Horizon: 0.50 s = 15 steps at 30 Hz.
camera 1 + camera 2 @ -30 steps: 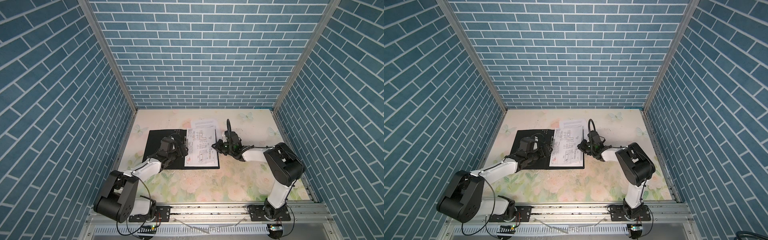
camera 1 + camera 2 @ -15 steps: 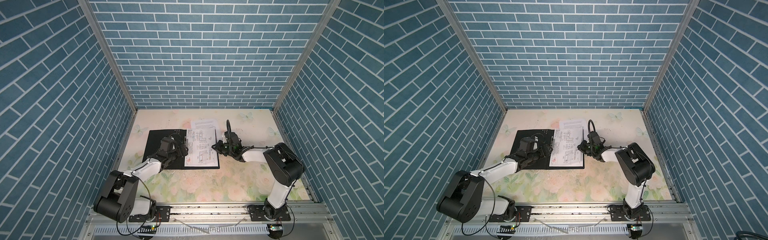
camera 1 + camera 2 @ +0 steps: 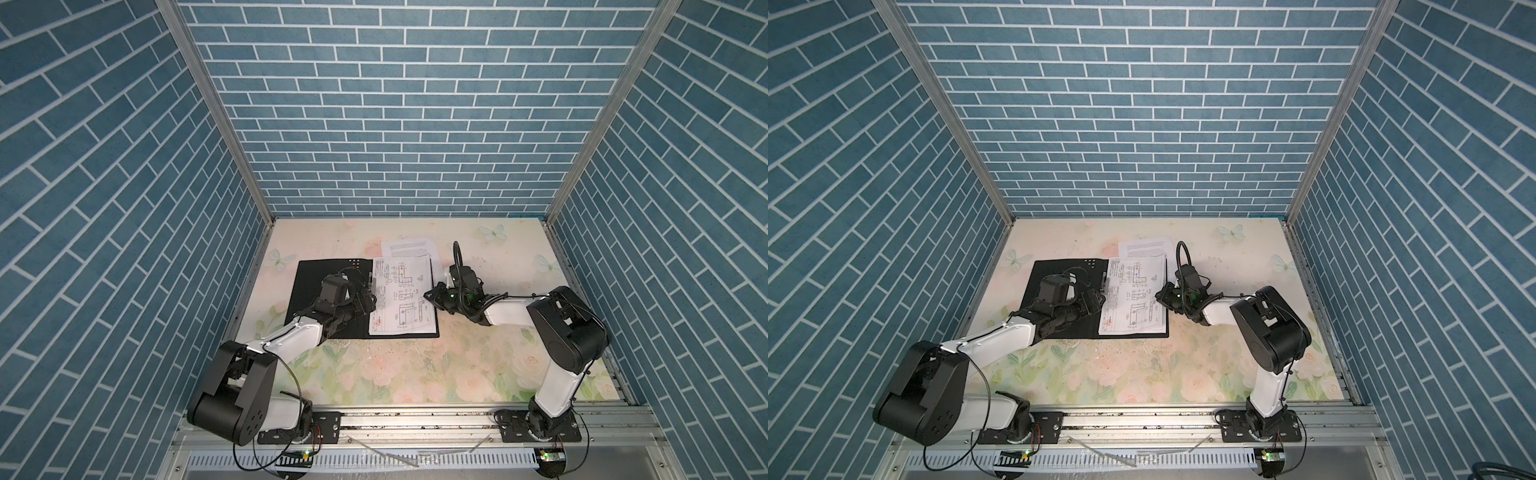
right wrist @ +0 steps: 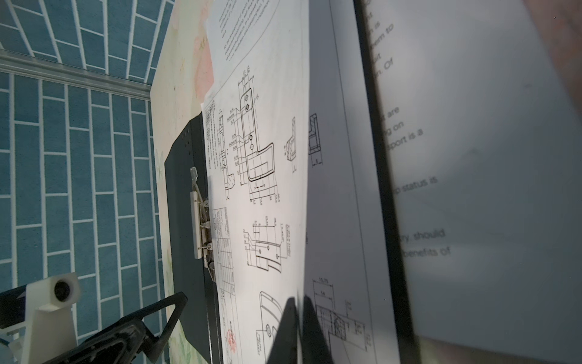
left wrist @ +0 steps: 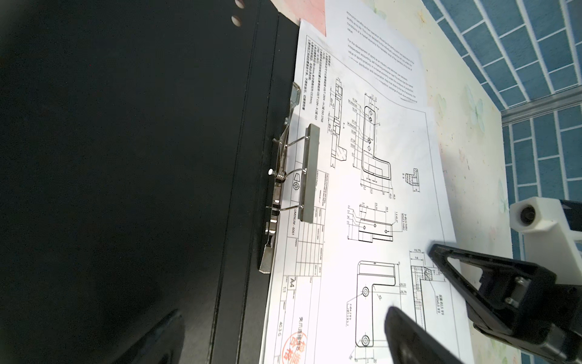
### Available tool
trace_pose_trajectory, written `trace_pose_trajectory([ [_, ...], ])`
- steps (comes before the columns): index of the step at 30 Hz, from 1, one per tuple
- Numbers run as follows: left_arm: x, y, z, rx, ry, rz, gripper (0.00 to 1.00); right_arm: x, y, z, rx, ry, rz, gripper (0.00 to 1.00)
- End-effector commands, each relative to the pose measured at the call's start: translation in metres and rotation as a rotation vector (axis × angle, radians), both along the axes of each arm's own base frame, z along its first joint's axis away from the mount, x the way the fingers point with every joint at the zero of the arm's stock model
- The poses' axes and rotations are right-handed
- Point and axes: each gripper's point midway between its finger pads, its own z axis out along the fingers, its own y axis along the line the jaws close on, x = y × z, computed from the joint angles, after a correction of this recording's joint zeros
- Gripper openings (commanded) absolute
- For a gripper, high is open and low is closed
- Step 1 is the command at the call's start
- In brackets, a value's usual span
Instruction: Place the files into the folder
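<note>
High stereo; wrist views near folder (image 5: pixel 126 157)

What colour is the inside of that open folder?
Black; the folder shows best in a top view.

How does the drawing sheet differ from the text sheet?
The drawing sheet shows line drawings and a red stamp; the text sheet only paragraphs. The drawing sheet lies on top, on the open folder; the text sheet, partly under it, sticks out past the folder's far edge. Both are white.
</note>
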Motion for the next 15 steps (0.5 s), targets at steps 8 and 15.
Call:
trace_pose_trajectory([
  [8,-0.003,0.008,-0.003,0.012,0.005,0.031,1.0,-0.003,-0.008,0.017,-0.046,-0.014,-0.013,0.51],
  [15,-0.003,0.013,0.002,0.034,-0.005,0.044,1.0,0.002,-0.038,0.019,-0.24,-0.042,-0.027,0.63],
])
